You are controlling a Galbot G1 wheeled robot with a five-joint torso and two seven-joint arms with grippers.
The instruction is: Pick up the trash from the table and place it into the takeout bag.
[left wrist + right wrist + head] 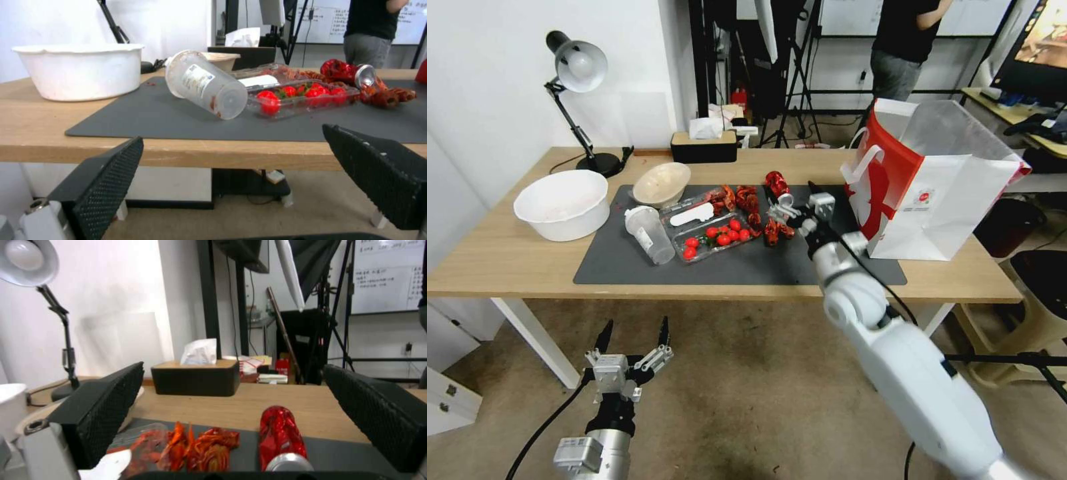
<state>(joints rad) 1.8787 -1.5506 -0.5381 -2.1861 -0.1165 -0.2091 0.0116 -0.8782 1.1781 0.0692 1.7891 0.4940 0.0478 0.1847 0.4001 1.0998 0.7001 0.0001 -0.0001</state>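
Observation:
The trash lies on the dark mat [627, 267] of the table [507, 267]. It includes a red drink can [776, 183] on its side, a beige bowl [660, 184], a clear plastic container [649, 235] tipped over, and red scraps [747, 200]. My right gripper [792, 200] hovers open just before the can [281, 431], whose near end lies below the fingers [106, 406]. The takeout bag [940, 200] stands open to the right of that gripper. My left gripper [635, 328] hovers open in front of the table's front edge, facing the clear container [206, 85].
A large white bowl [562, 203] sits at the table's left. A clear tray of tomatoes [715, 235] rests mid-mat. A desk lamp [577, 67] and a tissue box [704, 143] stand at the back. A person stands behind the table.

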